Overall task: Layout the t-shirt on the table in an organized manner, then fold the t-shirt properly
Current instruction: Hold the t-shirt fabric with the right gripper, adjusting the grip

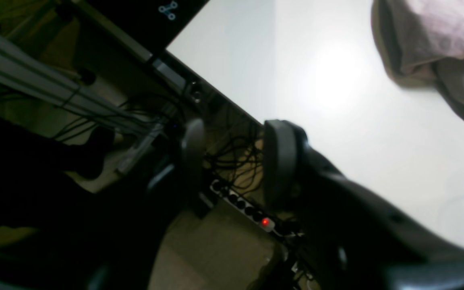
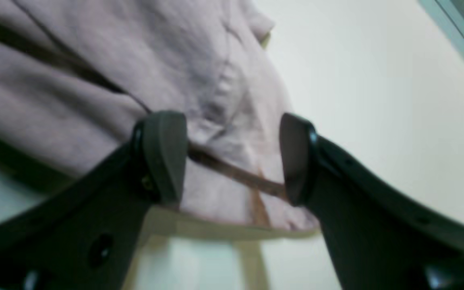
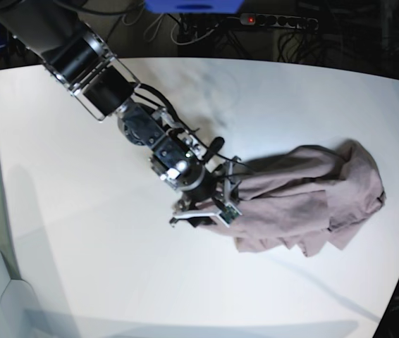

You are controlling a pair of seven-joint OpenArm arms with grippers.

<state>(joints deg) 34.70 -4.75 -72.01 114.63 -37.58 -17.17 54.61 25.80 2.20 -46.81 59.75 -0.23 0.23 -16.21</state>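
**Ana:** While the t-shirt (image 3: 305, 201) lies bunched like that, which hand is nearest it?

**Ben:** The right hand (image 2: 232, 161). Its wrist view shows both fingers spread wide, straddling a hemmed edge of the mauve cloth with nothing pinched between them. I'd judge it is placed there to take that edge, since a hem gives a firm line to pull flat.

**Ana:** And in the overhead view?

**Ben:** The right arm reaches in from the far left corner, and the right hand (image 3: 210, 211) sits at the left end of the heap, low over the counter (image 3: 80, 232). The shirt spreads away from it toward the right edge, crumpled and doubled over itself, so laying it out is not done yet.

**Ana:** The left hand (image 1: 232, 161)?

**Ben:** Out of the overhead view. Its own camera shows the fingers apart with a moderate gap, holding nothing, hanging past the counter edge over cables and a power strip (image 1: 252, 211). A corner of the shirt shows only at the far top right, well apart from it. My guess is it waits clear so the right arm can work.
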